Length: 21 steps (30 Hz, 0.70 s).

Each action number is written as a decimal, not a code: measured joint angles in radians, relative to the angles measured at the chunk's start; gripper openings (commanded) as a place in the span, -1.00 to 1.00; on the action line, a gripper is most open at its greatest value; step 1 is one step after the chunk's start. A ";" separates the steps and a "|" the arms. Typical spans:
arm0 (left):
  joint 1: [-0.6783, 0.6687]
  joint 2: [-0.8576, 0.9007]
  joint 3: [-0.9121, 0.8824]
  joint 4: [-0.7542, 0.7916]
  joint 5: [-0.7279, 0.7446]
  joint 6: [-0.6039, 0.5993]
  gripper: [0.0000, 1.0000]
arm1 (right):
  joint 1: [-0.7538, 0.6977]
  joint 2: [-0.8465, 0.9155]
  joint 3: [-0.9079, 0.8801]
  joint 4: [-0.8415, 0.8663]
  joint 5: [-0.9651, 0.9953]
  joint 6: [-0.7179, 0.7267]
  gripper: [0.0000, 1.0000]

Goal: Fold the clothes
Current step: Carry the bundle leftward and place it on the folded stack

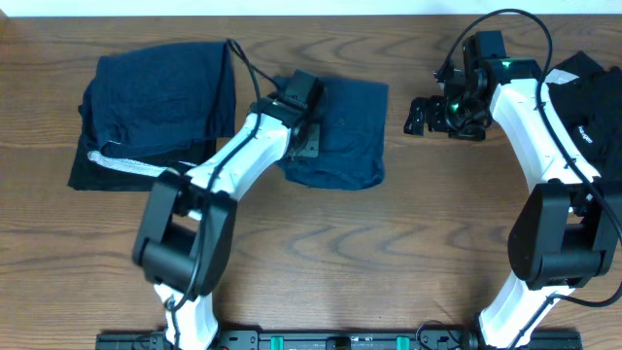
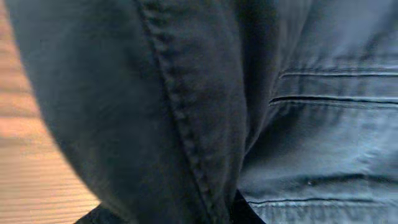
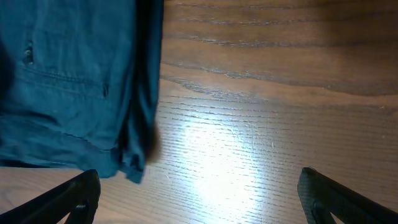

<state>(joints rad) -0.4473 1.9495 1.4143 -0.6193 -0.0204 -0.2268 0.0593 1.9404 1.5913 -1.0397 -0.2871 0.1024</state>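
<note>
Two arms stood over the table (image 1: 389,253), but only one was at work. The left gripper (image 1: 307,144) was down on the left part of the navy shorts (image 1: 350,136), which lay as a folded rectangle in the middle of the table, toward the far side. Its wrist camera showed mostly dark cloth and a stitched seam (image 2: 180,124) bunched close against the lens. The fingers had closed on the cloth. The right gripper (image 3: 199,202) hung over bare wood just to the right of the shorts, fingers spread wide with nothing between them.

The step looked like taking hold of the left edge to carry the shorts left toward the pile. To do that well, the pinch would need to catch every layer at the edge (one layer alone would likely peel the fold open). The lift should be low and the carry straight across, so the folds stay in place.

A pile (image 1: 160,97) of dark clothes sat at the far left, and a black garment (image 1: 595,92) lay at the right edge, probably waiting its turn.
</note>
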 measured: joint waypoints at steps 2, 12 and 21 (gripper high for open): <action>0.000 -0.040 0.000 0.000 -0.037 0.054 -0.88 | 0.000 0.000 0.000 0.000 0.000 0.000 0.98; 0.071 -0.173 0.000 0.001 -0.117 0.206 -0.88 | 0.000 0.000 0.000 0.000 0.000 0.000 0.99; 0.222 -0.245 0.000 0.116 -0.142 0.277 -0.88 | 0.000 0.000 0.000 0.000 0.000 0.000 0.98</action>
<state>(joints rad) -0.2253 1.7042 1.4143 -0.5030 -0.1623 0.0498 0.0593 1.9404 1.5913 -1.0397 -0.2871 0.1020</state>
